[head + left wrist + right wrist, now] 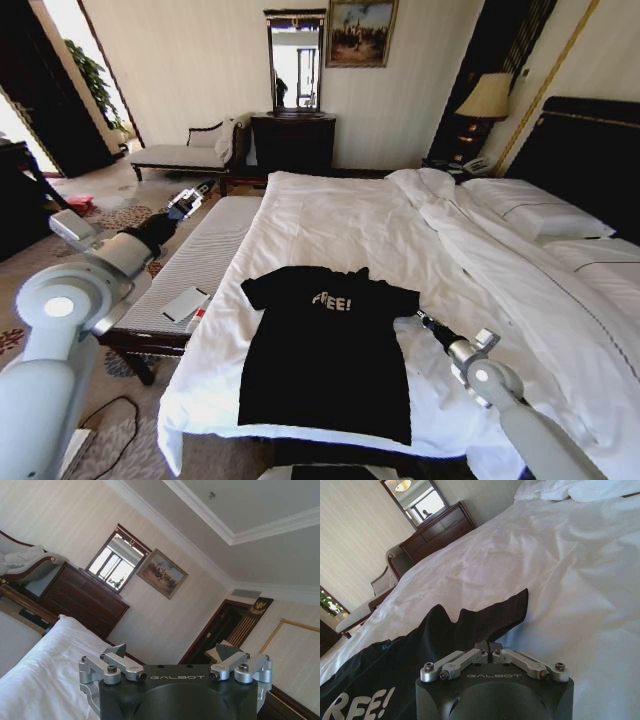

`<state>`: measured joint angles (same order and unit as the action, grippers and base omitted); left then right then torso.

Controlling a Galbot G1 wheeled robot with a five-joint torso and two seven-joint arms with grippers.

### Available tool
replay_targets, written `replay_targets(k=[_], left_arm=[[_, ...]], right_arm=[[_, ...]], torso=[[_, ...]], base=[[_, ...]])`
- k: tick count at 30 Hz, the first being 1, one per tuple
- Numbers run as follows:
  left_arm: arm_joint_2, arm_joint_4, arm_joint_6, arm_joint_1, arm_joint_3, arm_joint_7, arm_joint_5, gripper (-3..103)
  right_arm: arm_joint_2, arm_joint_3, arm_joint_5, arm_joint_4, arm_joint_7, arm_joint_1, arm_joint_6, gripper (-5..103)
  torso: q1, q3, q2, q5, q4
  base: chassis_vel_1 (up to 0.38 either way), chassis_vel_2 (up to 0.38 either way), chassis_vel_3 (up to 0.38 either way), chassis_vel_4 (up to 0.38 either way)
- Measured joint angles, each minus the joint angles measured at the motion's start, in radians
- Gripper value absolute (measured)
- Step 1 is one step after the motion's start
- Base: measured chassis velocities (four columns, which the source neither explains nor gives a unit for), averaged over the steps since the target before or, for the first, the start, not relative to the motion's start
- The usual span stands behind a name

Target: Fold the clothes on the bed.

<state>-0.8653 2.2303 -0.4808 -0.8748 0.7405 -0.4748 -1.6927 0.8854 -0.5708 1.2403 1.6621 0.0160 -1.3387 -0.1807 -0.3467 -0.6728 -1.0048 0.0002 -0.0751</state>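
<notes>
Right wrist view: right gripper (489, 648) pinching T-shirt (410, 655) sleeve, fingertips hidden.

The bed (330, 215) carries the black T-shirt (325, 350), duvet (520, 290) and pillows (535, 205).

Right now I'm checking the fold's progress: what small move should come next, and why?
Probably draw the right gripper across the T-shirt toward its middle. Its jaws are shut on the sleeve, lifted off the bed, while the shirt's body lies flat. The left gripper is open, raised over the bench.
</notes>
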Motion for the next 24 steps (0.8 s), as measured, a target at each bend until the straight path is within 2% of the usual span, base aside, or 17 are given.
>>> replay_targets(k=[6,13,18,22,23,24], left_arm=[[0.008,-0.004,-0.001,-0.004,0.019,0.001,-0.009,100],[-0.001,-0.002,-0.001,-0.003,0.014,0.002,-0.01,100],[-0.001,0.001,-0.001,-0.002,0.008,0.002,-0.007,100],[0.006,0.006,-0.002,-0.01,0.007,0.001,-0.004,100],[0.006,0.006,-0.002,-0.01,0.007,0.001,-0.004,100],[0.009,0.006,-0.003,-0.012,0.008,0.0,-0.003,100]], right_arm=[[-0.009,-0.027,0.012,0.025,-0.018,-0.032,-0.007,0],[-0.005,0.013,0.0,0.002,-0.052,-0.003,-0.018,0],[-0.043,0.089,-0.015,0.001,-0.04,0.069,-0.012,0],[-0.082,0.225,-0.05,0.003,0.012,0.177,0.018,0],[-0.082,0.225,-0.05,0.003,0.012,0.177,0.018,0],[-0.088,0.285,-0.064,0.002,0.034,0.217,0.031,0]], torso=[[0.0,0.0,0.0,-0.0007,-0.0001],[0.0,0.0,0.0,0.0,-0.0004],[0.0,0.0,0.0,-0.0003,-0.0001],[0.0,0.0,0.0,-0.0004,-0.0001],[0.0,0.0,0.0,-0.0004,-0.0001],[0.0,0.0,0.0,-0.0002,0.0001]], base=[[0.0,0.0,0.0,0.0],[0.0,0.0,0.0,0.0],[0.0,0.0,0.0,0.0],[0.0,0.0,0.0,0.0],[0.0,0.0,0.0,0.0],[0.0,0.0,0.0,0.0]])
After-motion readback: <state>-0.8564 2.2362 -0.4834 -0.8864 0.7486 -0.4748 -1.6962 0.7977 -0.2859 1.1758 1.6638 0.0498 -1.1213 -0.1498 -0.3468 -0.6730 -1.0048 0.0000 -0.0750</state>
